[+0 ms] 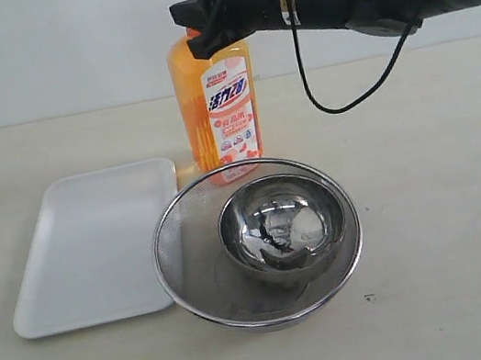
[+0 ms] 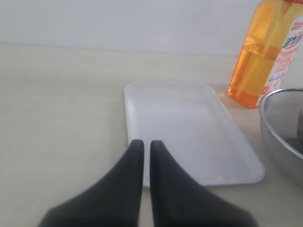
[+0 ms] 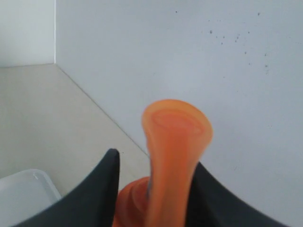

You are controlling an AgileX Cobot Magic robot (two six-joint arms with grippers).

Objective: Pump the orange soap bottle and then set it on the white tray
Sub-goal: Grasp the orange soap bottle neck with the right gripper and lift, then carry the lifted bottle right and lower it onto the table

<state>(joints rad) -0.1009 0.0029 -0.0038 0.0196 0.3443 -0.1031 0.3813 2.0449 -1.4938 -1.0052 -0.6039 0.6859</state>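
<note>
- Orange soap bottle (image 1: 218, 114) stands upright on the table (image 1: 454, 226), just behind the steel sieve (image 1: 179, 256) with a bowl (image 1: 281, 224) in it, and near the far corner of the white tray (image 1: 93, 243). It is not on the tray.
- Right gripper (image 3: 156, 161) straddles the neck and collar under the pump head (image 3: 176, 137). One finger is against it and a slit shows at the other, so I cannot tell whether it is clamped.
- Left gripper (image 2: 143, 144) is pressed together and empty, hovering well short of the tray.
- Handling, judged: the liquid fills a good part of the bottle, so it is likely weighty. It is tall and narrow and could tip if pushed high up.
- The plastic looks smooth and probably slick, and the walls may give a little.
- Hold: the pump head is sprung and would sink under load, so it is good for pressing but poor for lifting. The collar under the pump, or the body at the label, looks safer.
</note>
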